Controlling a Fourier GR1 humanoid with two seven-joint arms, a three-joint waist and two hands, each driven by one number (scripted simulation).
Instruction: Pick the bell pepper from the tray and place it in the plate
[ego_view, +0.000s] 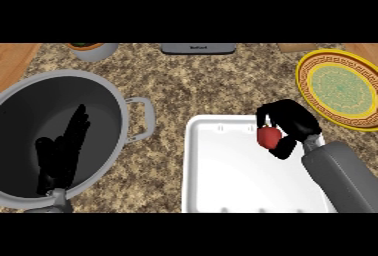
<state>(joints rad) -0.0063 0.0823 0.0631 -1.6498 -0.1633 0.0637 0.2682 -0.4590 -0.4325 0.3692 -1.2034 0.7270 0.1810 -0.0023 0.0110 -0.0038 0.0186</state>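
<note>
1. Right hand, centre right of frame: fingers curled around the red pepper, over the white tray's upper right corner.
2. Plate, yellow with green middle, upper right on the tabletop, near the tray.
3. Left hand, lower left: fingers straight, released, over the grey pot.

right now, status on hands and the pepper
Right hand curled round the bell pepper, over the white tray. Left hand open, resting over the grey pot. Yellow plate beyond the tray, nothing between.
</note>
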